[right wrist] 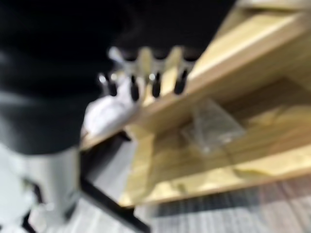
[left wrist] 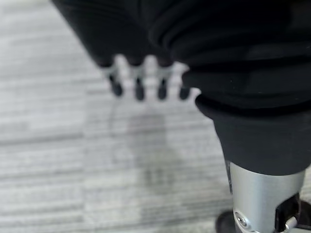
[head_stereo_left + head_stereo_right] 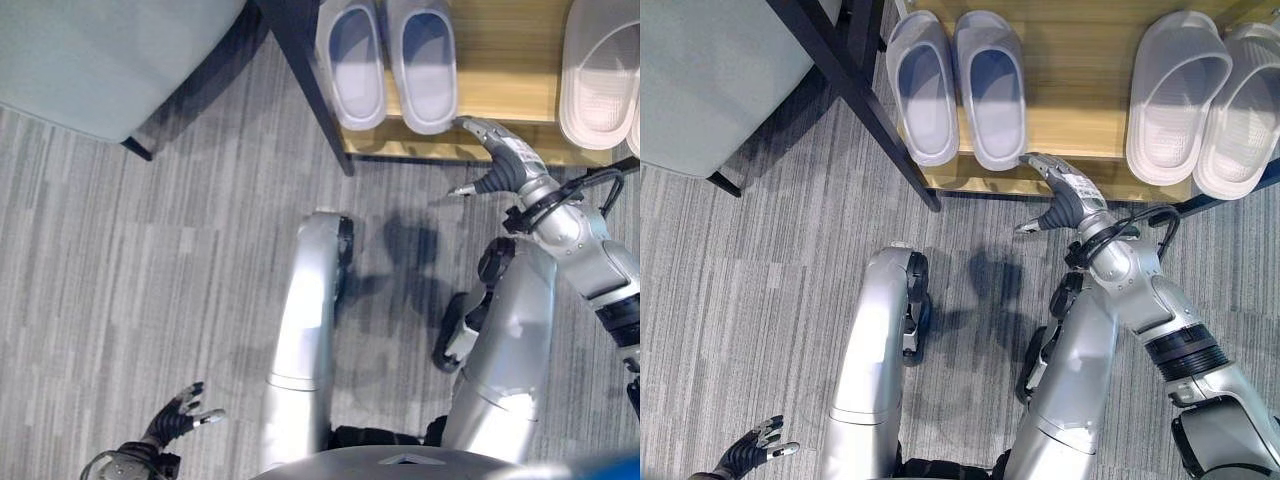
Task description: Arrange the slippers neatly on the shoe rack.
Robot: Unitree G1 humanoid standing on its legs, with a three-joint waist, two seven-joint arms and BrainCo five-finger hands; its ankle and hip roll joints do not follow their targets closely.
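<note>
Four slippers are sitting on the shoe rack (image 3: 1080, 130) as two pairs: the blue-grey pair (image 3: 958, 85) near the rack's left post, toes pointing away from me, and the white pair (image 3: 1205, 100) further to my right on the same wooden shelf. Each pair is lying side by side with its two slippers touching or nearly so, heels toward the front edge and slightly overhanging it. I am seeing no slipper on the carpet (image 3: 760, 290) in front of me, so I am judging the arranging to be essentially done; what may be remaining is only a small nudge, since the white pair is sitting at a slight angle compared with the blue-grey one.

My right hand (image 3: 1065, 195) is hovering at the shelf's front edge, just beside the heel of the right blue-grey slipper, its fingers (image 1: 155, 85) stretched fairly straight and holding nothing. Whether a fingertip is touching the slipper I cannot tell.

My left hand (image 3: 180, 415) is hanging low over the carpet, well apart from the rack, fingers relaxed and spread, also empty.
</note>
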